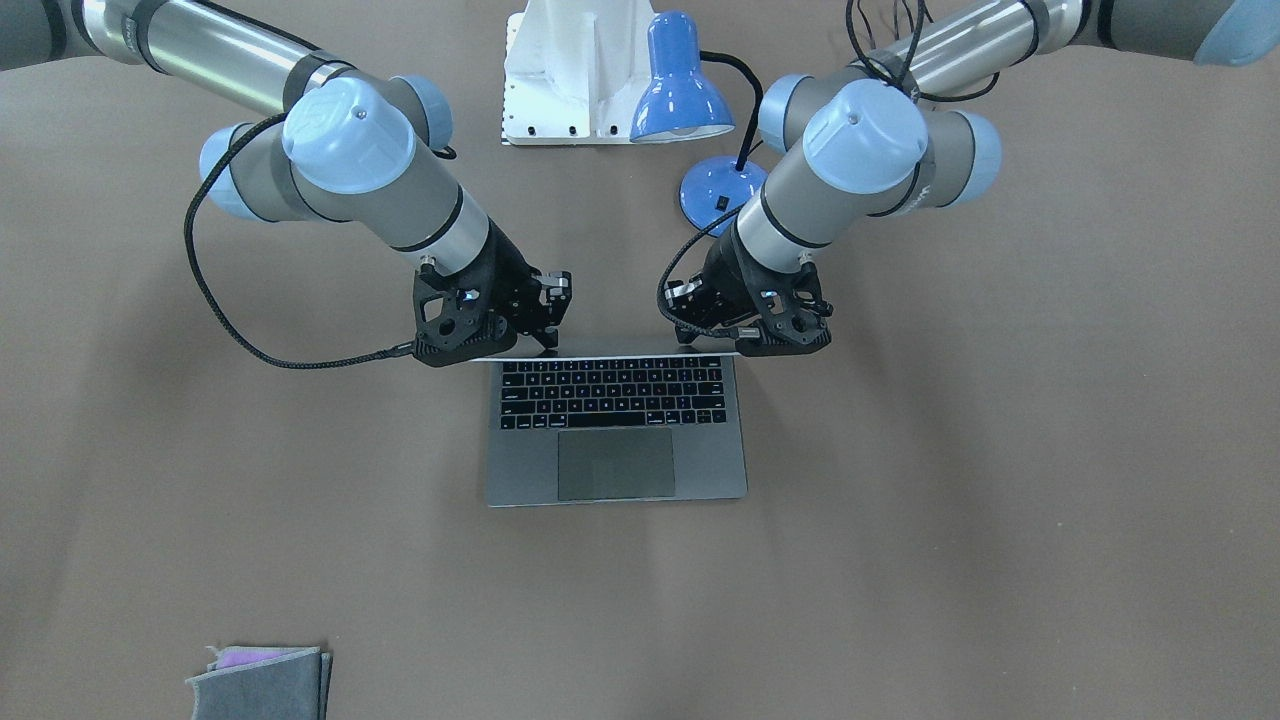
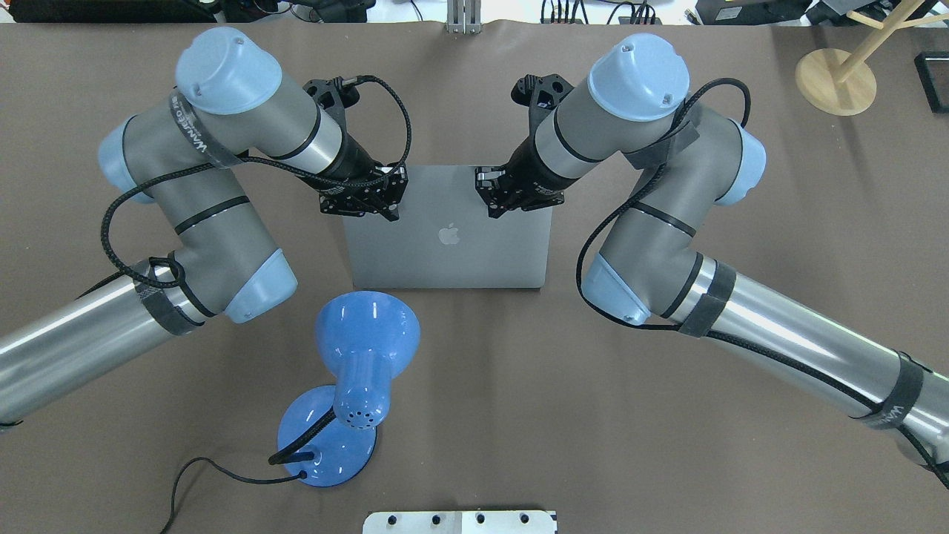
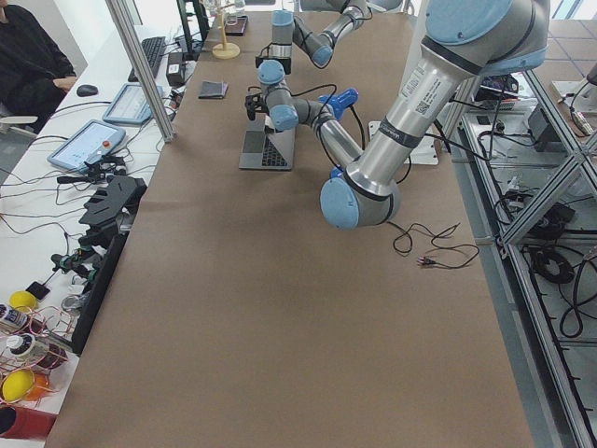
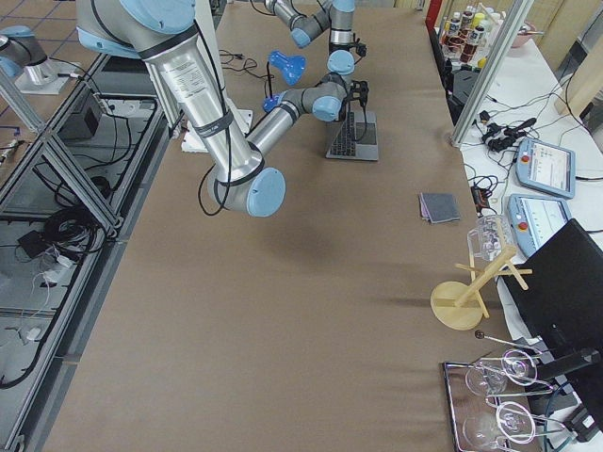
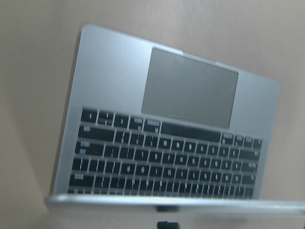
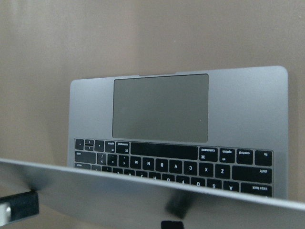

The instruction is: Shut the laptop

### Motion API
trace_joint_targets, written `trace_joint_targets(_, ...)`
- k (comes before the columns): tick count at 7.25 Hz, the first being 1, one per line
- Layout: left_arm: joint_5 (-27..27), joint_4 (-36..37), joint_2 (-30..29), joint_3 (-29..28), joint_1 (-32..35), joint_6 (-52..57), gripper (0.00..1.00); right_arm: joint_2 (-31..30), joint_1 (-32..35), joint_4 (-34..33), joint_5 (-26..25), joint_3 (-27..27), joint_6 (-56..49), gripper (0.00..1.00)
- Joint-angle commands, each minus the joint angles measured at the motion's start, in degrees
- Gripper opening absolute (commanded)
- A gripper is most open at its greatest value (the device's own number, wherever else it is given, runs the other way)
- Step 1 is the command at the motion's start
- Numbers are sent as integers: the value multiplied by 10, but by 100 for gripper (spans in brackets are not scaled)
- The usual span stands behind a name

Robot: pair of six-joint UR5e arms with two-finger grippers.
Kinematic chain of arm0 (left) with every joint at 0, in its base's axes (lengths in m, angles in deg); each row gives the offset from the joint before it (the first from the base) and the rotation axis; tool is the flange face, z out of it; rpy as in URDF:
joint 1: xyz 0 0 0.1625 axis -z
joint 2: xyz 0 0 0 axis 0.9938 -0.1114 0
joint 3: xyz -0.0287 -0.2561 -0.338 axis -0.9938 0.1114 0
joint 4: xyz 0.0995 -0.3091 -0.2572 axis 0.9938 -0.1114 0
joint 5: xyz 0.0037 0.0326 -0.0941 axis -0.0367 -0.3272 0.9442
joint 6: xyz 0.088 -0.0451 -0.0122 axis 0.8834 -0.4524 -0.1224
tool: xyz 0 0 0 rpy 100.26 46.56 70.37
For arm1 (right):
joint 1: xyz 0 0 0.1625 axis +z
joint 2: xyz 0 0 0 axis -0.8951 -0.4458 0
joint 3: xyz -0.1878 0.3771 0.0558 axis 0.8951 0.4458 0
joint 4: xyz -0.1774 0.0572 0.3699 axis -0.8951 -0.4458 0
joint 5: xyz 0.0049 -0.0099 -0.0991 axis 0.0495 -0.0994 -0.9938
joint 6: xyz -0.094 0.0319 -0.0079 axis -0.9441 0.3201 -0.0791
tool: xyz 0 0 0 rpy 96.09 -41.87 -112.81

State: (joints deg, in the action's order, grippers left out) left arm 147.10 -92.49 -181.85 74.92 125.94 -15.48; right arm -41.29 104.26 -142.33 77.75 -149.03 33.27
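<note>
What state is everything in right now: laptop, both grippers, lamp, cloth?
laptop: open, lid raised.
left gripper: at the lid's top edge, near one corner; open or shut, cannot tell.
right gripper: at the lid's top edge, near the other corner; cannot tell.
lamp: standing on its base; lit or not, cannot tell.
cloth: folded, lying flat.

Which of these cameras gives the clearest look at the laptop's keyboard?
The front-facing view: the keyboard lies whole and sharp there. Both wrist views show it partly cut off by the lid edge, the left one blurred. Overhead shows only the lid's back; the side views show it tiny.
</note>
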Motion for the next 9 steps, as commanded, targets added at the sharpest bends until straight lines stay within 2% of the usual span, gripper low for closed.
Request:
trace_joint_targets(1,-24,-51,-29,-76,1,-1,0,31,7,28,-8,68,-4,0)
trace_joint_targets(2,-41,-65,-30,-92,1,-2,0,35,7,86,-24,124,-4,0)
trace_joint_targets(4,-42,-65,-33,-102,-1,-1,0,78,6,114,-37,215,-5,0)
trace_joint_targets(5,-42,-67,-40,-121,-1,-1,0,79,6,114,-39,225,-6,0)
trace_joint_targets(6,-67,-93,-52,-154,-7,-2,0,87,4,114,-44,243,-9,0)
trace_joint_targets(8,-96,-113,-56,-180,-14,-1,0,94,2,115,-46,256,-9,0)
trace_joint_targets(9,-141,-121,-54,-184,-31,-1,0,94,2,115,-46,256,-9,0)
